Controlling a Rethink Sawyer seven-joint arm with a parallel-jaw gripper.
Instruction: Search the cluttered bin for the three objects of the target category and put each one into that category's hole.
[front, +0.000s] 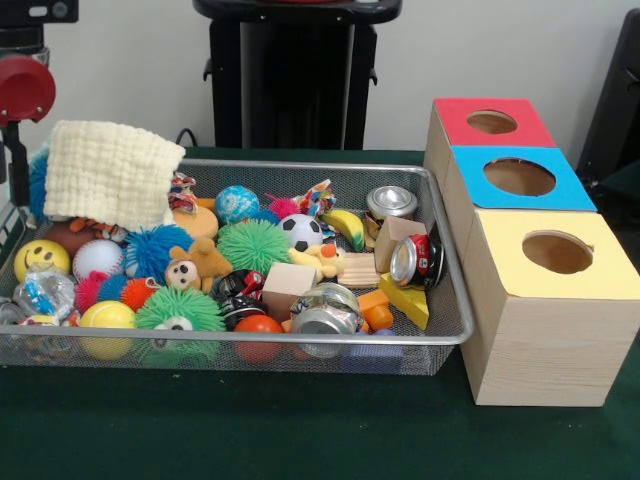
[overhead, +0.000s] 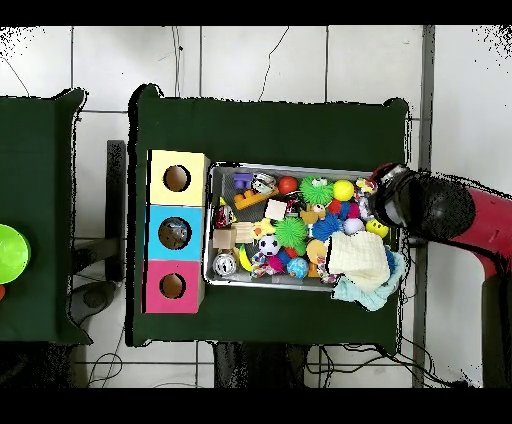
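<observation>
- Nearest: dark green counter (front: 250, 430), bare in front, carrying everything else.
- On it, a wire-mesh bin (front: 455, 335), shallow and walled, likely to keep the loose toys from rolling off.
- Along the bin's near edge: a fuzzy green ball with an eye (front: 178, 308), then a dented silver can (front: 325, 318) on its side, resting on the clutter and not buried.
- Beside the bin, touching or nearly so, a row of three wooden boxes running away from the viewer, each with a round hole on top; placed close, probably to keep each drop short. Nearest of them: the yellow-topped box (front: 545, 330).
- Mid-bin: a red-labelled can (front: 418, 260) tipped against the side nearest the boxes, a plain wooden block (front: 290, 278), a soccer ball (front: 300, 232) and a small teddy bear (front: 200, 262).
- Alongside, the blue-topped box (front: 520, 178).
- Farther back: a third can (front: 390, 203), upright, near the bin's back corner.
- Three cans in all, so possibly the target category; impossible to confirm, or to say which hole is theirs. None in a hole yet.
- At the far corner away from the boxes, a cream knitted cloth (front: 112, 172) draped over the bin's edge, perhaps hiding more.
- Farthest: the red-topped box (front: 490, 122).
- Seen from overhead, the red and black arm (overhead: 440, 208) poised over the cloth end of the bin; claw hidden beneath it in that view, but spread wide and evidently not carrying anything.
</observation>
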